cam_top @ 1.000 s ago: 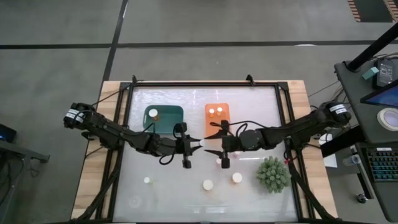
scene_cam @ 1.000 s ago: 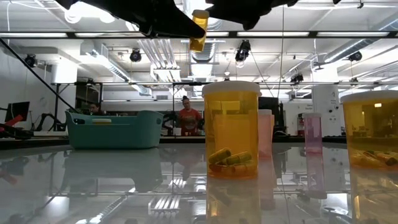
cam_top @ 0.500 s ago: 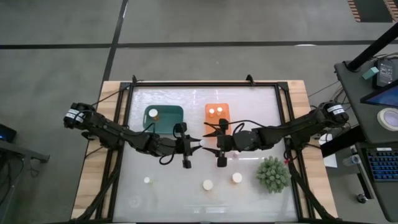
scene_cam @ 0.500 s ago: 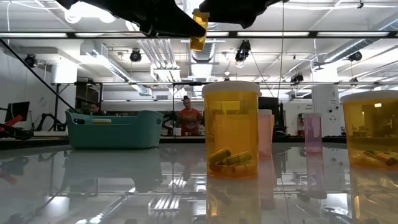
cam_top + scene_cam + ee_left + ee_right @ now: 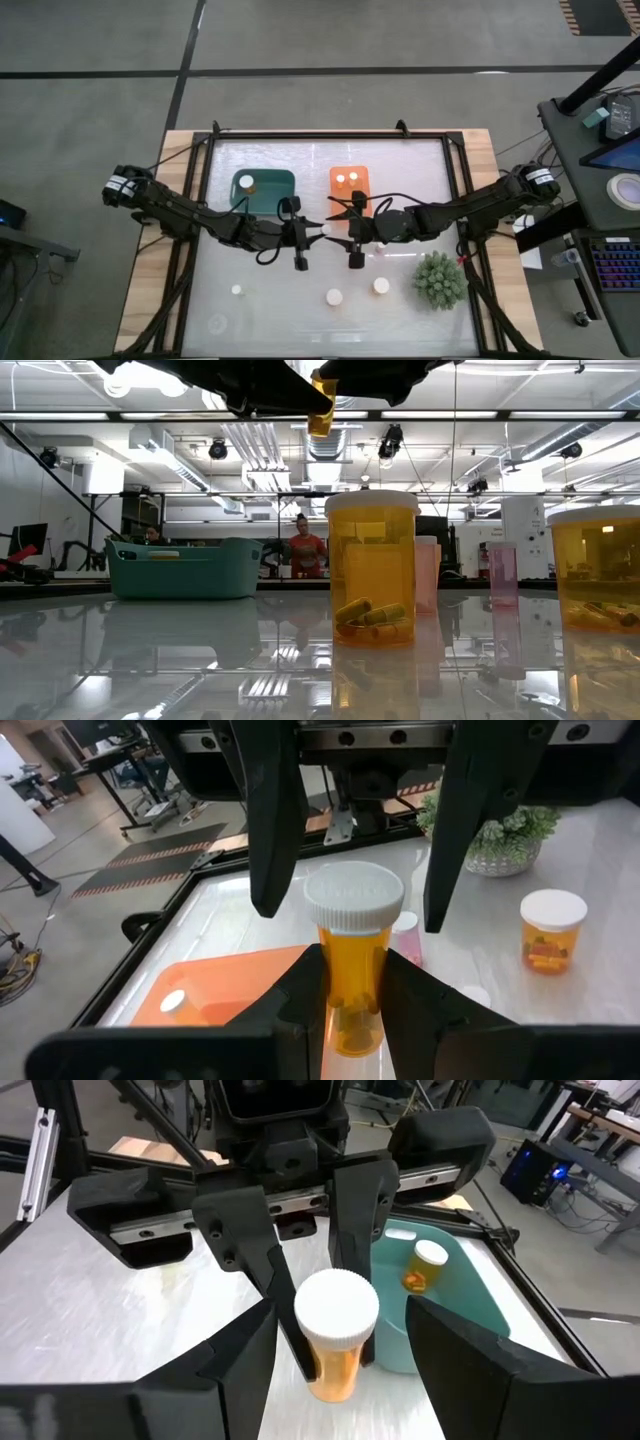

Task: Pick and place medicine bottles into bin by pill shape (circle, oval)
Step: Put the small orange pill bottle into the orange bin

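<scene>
The white table (image 5: 300, 170) carries a teal bin (image 5: 264, 187) and, just beside it, an orange bin (image 5: 351, 182). In the high view the teal bin holds one white-capped medicine bottle (image 5: 247, 183), which the right wrist view shows standing upright on the bin floor. The orange bin holds two bottles (image 5: 349, 179), side by side with caps up. A spiky green plant (image 5: 439, 279) sits near the table's right front corner.

The two arms meet over the table's middle, in front of the bins. The left gripper (image 5: 350, 990) is clamped on the amber body of a held bottle (image 5: 352, 970); it is lifted off the table, with its long axis upright and its white cap facing up. The right gripper's fingers stand apart on either side of that cap, not touching it.

Three loose bottles (image 5: 334, 297) stand upright along the table's front; the nearest shows oblong pills in the low view.
</scene>
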You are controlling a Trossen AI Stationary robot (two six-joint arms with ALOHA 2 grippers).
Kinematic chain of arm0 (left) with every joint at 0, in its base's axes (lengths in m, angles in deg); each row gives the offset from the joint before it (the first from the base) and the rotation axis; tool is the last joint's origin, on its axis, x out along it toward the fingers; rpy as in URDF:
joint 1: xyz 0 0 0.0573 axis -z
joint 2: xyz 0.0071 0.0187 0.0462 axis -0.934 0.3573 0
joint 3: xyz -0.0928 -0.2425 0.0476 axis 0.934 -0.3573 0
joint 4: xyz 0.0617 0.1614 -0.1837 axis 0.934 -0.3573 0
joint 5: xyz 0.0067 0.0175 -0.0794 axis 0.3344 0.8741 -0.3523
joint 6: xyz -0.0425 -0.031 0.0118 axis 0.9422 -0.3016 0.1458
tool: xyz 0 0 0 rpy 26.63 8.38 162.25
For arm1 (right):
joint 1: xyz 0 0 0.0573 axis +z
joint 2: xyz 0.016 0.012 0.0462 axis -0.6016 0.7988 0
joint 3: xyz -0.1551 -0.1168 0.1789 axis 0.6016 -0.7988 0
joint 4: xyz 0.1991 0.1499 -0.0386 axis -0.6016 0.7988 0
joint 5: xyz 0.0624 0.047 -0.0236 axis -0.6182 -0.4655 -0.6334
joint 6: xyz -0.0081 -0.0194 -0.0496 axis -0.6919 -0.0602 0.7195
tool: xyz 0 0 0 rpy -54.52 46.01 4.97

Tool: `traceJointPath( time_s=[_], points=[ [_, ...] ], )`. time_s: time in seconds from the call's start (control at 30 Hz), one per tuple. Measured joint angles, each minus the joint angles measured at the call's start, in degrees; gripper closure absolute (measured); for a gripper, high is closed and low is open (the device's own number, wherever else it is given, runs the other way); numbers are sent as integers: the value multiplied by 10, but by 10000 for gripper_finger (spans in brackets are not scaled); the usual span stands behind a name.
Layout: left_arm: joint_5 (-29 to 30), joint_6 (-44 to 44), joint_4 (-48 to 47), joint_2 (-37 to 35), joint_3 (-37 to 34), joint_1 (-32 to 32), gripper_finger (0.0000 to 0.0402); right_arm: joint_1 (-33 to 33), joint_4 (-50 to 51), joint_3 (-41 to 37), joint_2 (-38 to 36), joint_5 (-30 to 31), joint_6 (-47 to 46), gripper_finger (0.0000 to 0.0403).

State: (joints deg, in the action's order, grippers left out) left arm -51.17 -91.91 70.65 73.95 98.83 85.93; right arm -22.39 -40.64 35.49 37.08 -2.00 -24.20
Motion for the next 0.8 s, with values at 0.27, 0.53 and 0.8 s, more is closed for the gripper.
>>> traceJointPath(
  time_s=[0.27,0.53,0.8],
  points=[
    [-2,0,0,0,0,0,344,-3,-24,0,7,0,7,189],
    [-2,0,-1,0,0,0,344,-6,-28,2,18,0,15,189],
    [-1,0,-1,0,-2,0,344,-6,-27,2,16,0,14,209]
  ],
)
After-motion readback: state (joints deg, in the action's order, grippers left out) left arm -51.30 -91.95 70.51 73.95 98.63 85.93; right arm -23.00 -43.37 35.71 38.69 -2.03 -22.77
